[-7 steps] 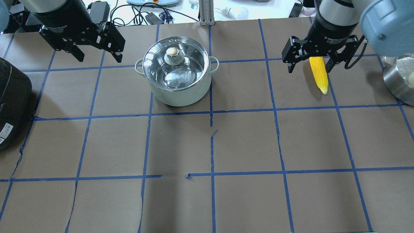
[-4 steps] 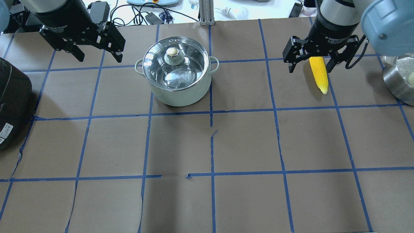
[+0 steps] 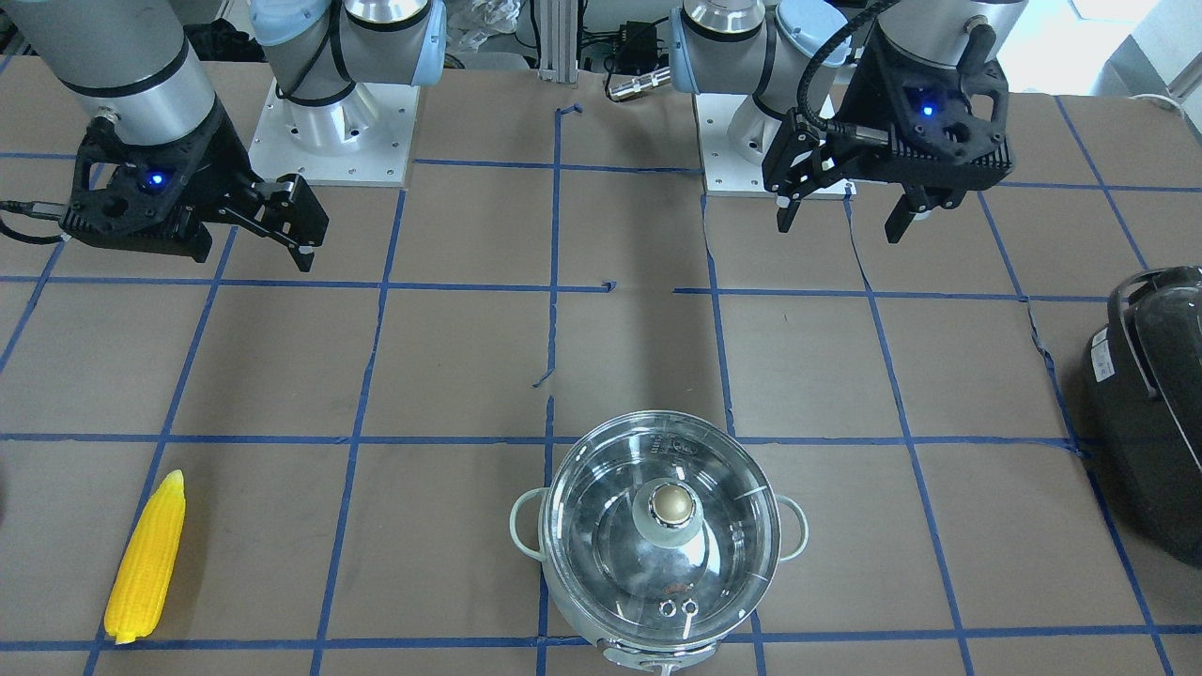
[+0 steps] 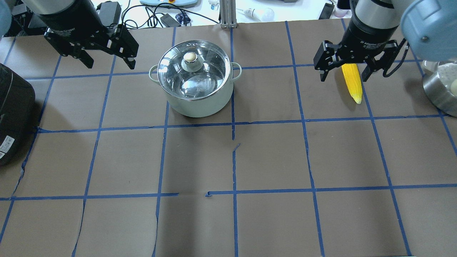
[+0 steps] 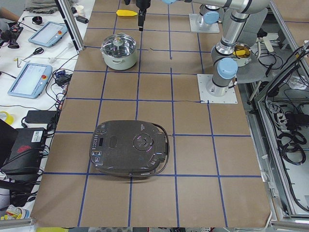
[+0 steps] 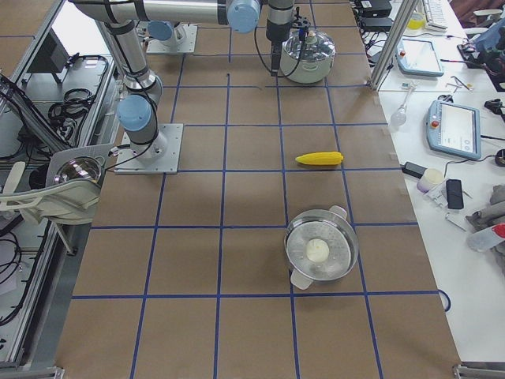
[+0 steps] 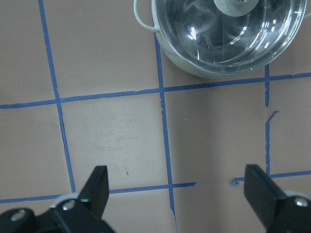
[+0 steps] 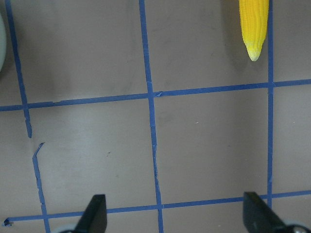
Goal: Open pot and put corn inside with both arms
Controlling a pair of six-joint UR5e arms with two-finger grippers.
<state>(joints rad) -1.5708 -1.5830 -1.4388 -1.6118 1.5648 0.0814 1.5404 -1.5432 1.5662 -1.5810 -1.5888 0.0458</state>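
The pot [image 4: 195, 93] stands at the far middle of the table, its glass lid [image 4: 205, 76] on, with the brass knob [image 4: 190, 56] on top. The corn [image 4: 351, 82] lies flat on the table to the right. My left gripper [image 4: 109, 65] is open and empty, raised left of the pot; the left wrist view [image 7: 180, 194] shows the pot [image 7: 194, 68] ahead of it. My right gripper [image 4: 344, 77] is open and empty, hovering high, short of the corn and to its left. The right wrist view shows the corn's tip [image 8: 253, 29] at the top right.
A large black appliance [image 4: 14, 107] sits at the table's left edge. A steel bowl [image 4: 439, 93] holding a white ball stands at the right edge, beyond the corn. Cables and devices lie past the far edge. Blue tape lines grid the brown table [image 4: 271, 157].
My right gripper has shifted slightly to the right above the table. The left gripper, pot and corn have hardly moved.
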